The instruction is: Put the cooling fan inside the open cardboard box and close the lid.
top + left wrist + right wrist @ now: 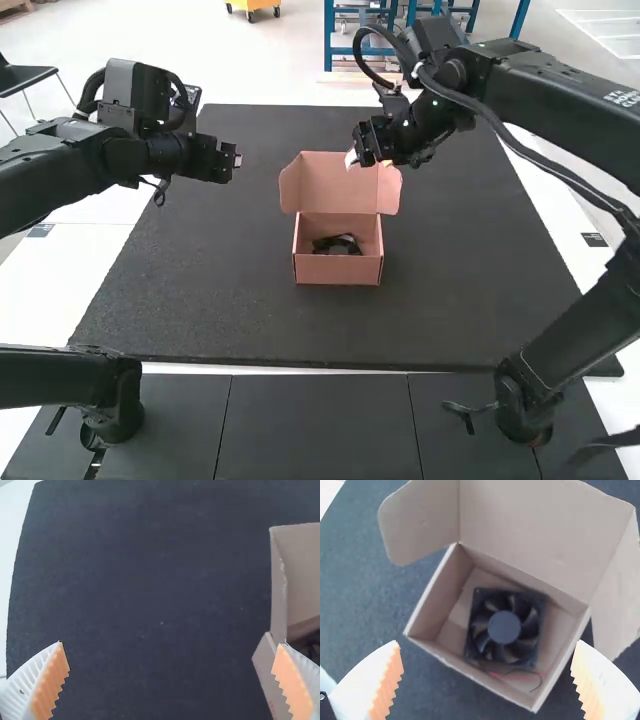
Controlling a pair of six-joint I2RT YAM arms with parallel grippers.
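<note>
The right gripper (358,152) is hovering at the far right top corner of the raised lid (335,180), fingers spread wide and pinching nothing; whether it is touching the cardboard cannot be told. The left gripper (228,158) is hanging over the mat (200,260) left of the cardboard box (338,262), apart from it, fingers likewise spread and empty.

Judged step: placing looks done, closing is now in hand. The next move is calling for a push on the lid from its far side, swinging it toward the near wall and down; the side flaps (417,522) are sticking out and will likely need guiding inside the walls. The left gripper is not yet placed to steady the box.

Box is sitting mid-mat, open; the cooling fan (504,627) is lying flat on its floor, thin leads (520,676) trailing beside it.
</note>
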